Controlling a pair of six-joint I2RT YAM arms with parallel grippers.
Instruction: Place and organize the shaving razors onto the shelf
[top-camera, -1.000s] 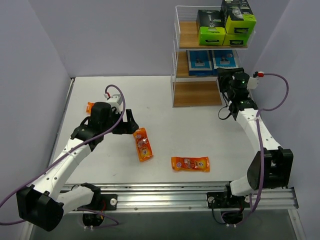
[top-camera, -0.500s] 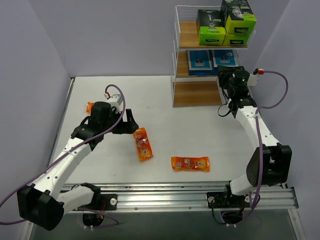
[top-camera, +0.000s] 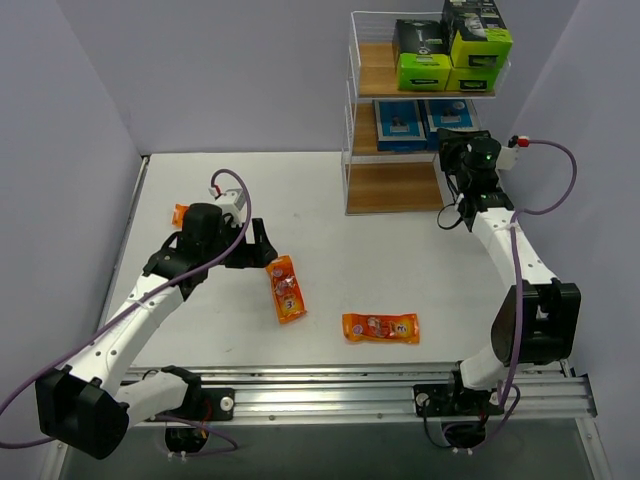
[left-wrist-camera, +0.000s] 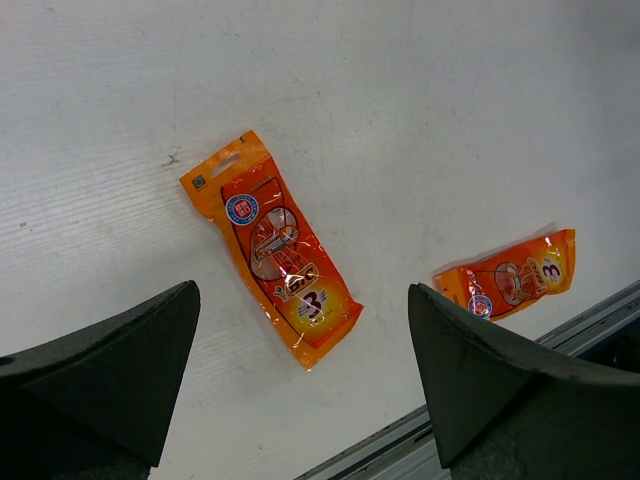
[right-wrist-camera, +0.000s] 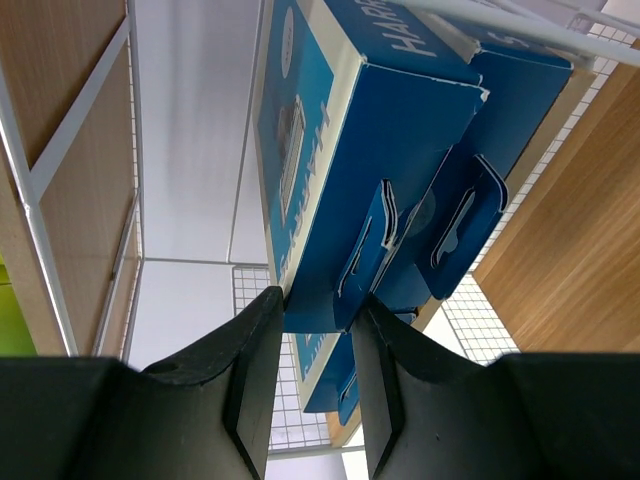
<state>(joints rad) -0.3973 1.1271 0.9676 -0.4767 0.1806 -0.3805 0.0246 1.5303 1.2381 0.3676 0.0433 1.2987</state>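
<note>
- Our right pincer (right-wrist-camera: 314, 312) is part shut at the end of a blue card pack (right-wrist-camera: 390, 110). The pack sits in the middle tier of the shelf (top-camera: 395, 187), at 1 o'clock on the bench (top-camera: 400, 260).
- To finish this placement well, we judge the pack should go in flush beside the other blue pack (right-wrist-camera: 530, 90), square to the wire. Then we release without dragging it out.
- Our left pincer (left-wrist-camera: 300, 292) hangs wide open over an orange packet (left-wrist-camera: 272, 247). A second orange packet (left-wrist-camera: 510, 282) lies toward 4 o'clock of it.
- There we would descend straddling the packet's narrow width, level with the bench.
</note>
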